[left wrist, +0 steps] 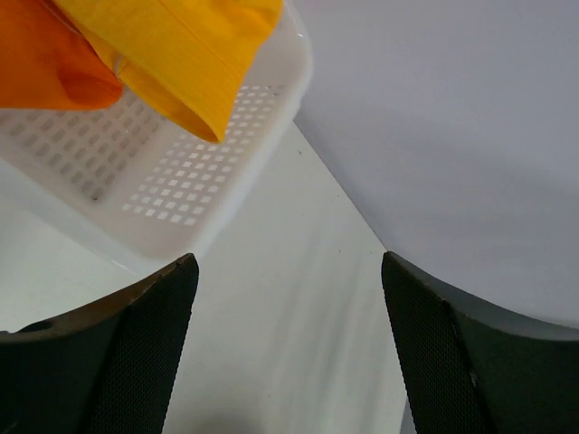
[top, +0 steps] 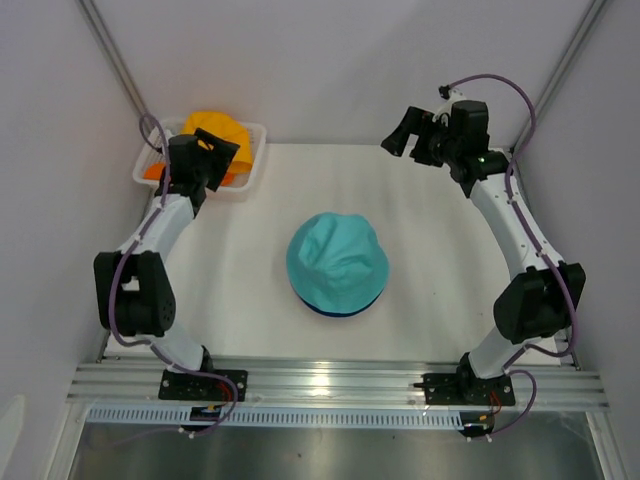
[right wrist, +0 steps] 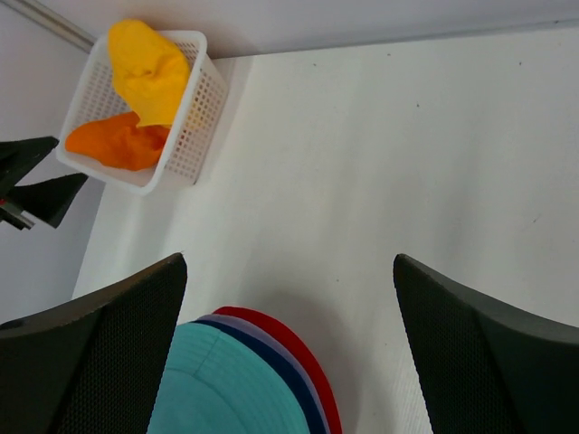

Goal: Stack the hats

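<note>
The white table (top: 440, 260) carries a stack of hats (top: 337, 265) in its middle, teal on top, and a white basket (top: 256, 160) in the far left corner.

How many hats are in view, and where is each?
6. Four stacked mid-table: teal hat on top, lilac hat, dark blue hat and red hat beneath, only brim edges showing. Yellow hat and orange hat lie in the white basket, far left corner. More may be hidden.
</note>
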{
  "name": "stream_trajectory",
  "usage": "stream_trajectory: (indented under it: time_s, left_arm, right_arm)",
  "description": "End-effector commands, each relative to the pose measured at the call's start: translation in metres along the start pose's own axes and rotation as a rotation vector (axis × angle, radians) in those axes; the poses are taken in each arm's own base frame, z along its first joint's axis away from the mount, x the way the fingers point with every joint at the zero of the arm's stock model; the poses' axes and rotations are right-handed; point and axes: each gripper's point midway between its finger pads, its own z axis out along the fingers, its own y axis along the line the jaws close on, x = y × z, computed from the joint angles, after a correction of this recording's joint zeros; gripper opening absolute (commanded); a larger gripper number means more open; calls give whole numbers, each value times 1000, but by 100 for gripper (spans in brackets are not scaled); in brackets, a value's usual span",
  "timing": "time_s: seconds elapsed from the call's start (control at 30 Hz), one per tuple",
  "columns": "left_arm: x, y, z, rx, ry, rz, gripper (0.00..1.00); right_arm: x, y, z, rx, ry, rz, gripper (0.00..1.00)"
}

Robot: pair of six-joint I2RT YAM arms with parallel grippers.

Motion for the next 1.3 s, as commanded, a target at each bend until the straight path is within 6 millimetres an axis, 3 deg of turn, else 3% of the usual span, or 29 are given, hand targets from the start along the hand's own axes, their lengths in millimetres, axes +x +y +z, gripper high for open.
stream_trajectory:
  time_s: [0.0, 0.07, 0.13, 0.17, 0.2, 0.3, 0.37, 0.4, 0.43, 0.63, 0.8, 0.87, 0.9, 0.97, 1.0, 1.27]
  left_arm:
    - [-27, -16, 27, 45, -132, -173, 84]
    - [-22, 0, 47, -1, -135, -210, 83]
    - [-29, -4, 58, 11, -162, -221, 83]
    - [-26, 9, 70, -24, -168, -225, 82]
    - [-34, 3, 74, -17, -193, -223, 82]
    - [-28, 18, 95, -52, -194, -222, 81]
    - [-36, 11, 103, -39, -216, -224, 80]
    - [-30, 22, 113, -68, -206, -223, 79]
    - [-37, 13, 118, -54, -218, -226, 78]
    - [-23, 36, 152, -128, -185, -258, 76]
    - [-17, 43, 151, -157, -163, -286, 75]
    - [-20, 35, 144, -140, -164, -287, 76]
    - [-13, 45, 141, -160, -150, -285, 76]
    - [-18, 35, 130, -136, -154, -284, 76]
    - [-11, 46, 127, -162, -145, -281, 76]
    - [-10, 47, 100, -170, -153, -294, 76]
  right_arm:
    - [2, -16, 16, 15, -1, 5, 99]
    - [6, -22, 20, 23, 10, 20, 99]
    - [7, -29, 24, 30, 13, 35, 99]
    - [7, -31, 25, 34, 13, 38, 99]
    - [4, -36, 25, 40, 6, 42, 99]
    - [1, -41, 26, 43, -4, 45, 100]
    - [-1, -47, 27, 51, -9, 56, 99]
    - [-2, -46, 27, 46, -12, 56, 100]
    - [-1, -49, 29, 49, -7, 61, 100]
    - [-2, -68, 36, 92, 5, 70, 99]
    - [-9, -68, 39, 87, -7, 73, 100]
    - [-9, -68, 42, 77, -6, 79, 100]
    - [-9, -69, 43, 74, -5, 84, 99]
    - [-4, -69, 47, 63, 11, 92, 99]
    - [-4, -68, 47, 58, 14, 96, 99]
    - [5, -65, 47, 37, 34, 120, 99]
